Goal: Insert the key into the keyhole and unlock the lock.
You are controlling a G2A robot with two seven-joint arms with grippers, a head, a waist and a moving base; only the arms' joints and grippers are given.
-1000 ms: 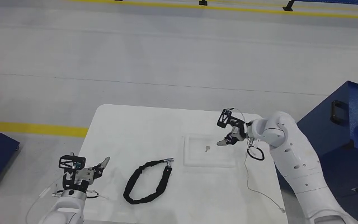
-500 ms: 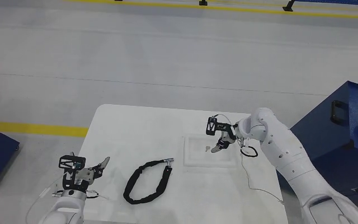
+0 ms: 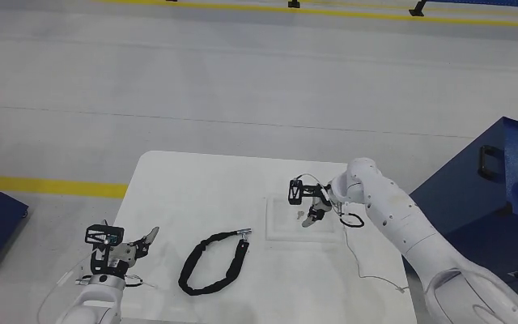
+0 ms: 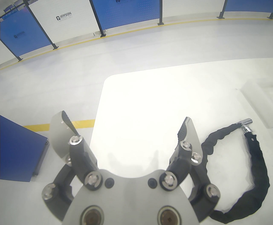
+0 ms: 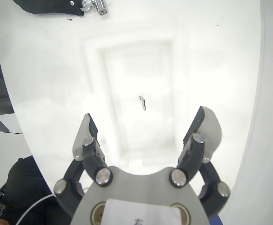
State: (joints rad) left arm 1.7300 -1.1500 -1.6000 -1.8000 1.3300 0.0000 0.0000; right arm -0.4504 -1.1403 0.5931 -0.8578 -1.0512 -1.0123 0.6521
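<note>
A small metal key (image 5: pixel 143 103) (image 3: pixel 298 215) lies in a shallow white tray (image 3: pixel 279 233) on the table's right half. My right gripper (image 5: pixel 147 119) (image 3: pixel 305 219) hangs open just above and behind the key, nothing between its fingers. The black chain lock (image 3: pixel 213 261) (image 4: pixel 253 162) lies curled near the table's middle, its chrome cylinder (image 3: pixel 244 233) (image 4: pixel 245 124) (image 5: pixel 100 8) pointing toward the tray. My left gripper (image 4: pixel 125 130) (image 3: pixel 144 239) rests open at the front left corner, apart from the chain.
A dark blue cabinet (image 3: pixel 486 186) stands right of the table, another blue box (image 4: pixel 19 149) at the left. A thin white cable (image 3: pixel 360 259) trails from the right arm across the tabletop (image 3: pixel 202 186).
My right gripper has travelled left from over the tray's back right part to above the key. The left arm and the chain lock have stayed still.
</note>
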